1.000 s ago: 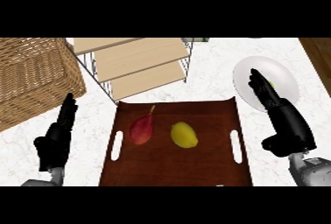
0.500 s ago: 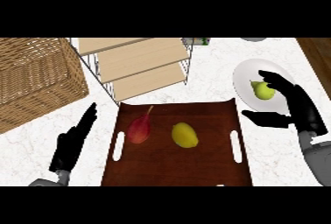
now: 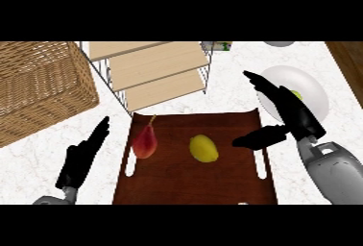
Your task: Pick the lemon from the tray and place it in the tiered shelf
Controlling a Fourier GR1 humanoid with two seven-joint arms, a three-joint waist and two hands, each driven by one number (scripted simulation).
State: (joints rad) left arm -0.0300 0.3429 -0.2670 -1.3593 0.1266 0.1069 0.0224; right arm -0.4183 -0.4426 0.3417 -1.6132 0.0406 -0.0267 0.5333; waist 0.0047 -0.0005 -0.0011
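R hand (image 3: 287, 113) has swung in from over the plate (image 3: 312, 93) toward the tray (image 3: 195, 185) w/in the last sec: fingers now stretched up along the plate's left side, thumb reaching over the tray's right rim. It's spread wide, holding nothing. A half sec ago it sat further toward the counter's right edge, w/ the small green fruit (image 3: 297, 94) on the plate showing clear; now the hand covers most of that fruit.

Lemon (image 3: 203, 148) hasn't moved: lies near the tray's middle, just right of the red pear (image 3: 145, 142), apart from it. Thumb tip is near the lemon but not touching.

L hand (image 3: 81, 161) has drifted a bit too, fingers straight, off the tray's left side on the counter (image 3: 42, 153); prob just resting.

Meaning: looks like approach phase, grasp not yet begun. R hand likely needs to come further left & down over the lemon, then close. Shelf (image 3: 152, 72) sits at the counter's far edge, just beyond the tray's far-left corner, boards bare. Basket (image 3: 39, 86) at far left is no part of this.
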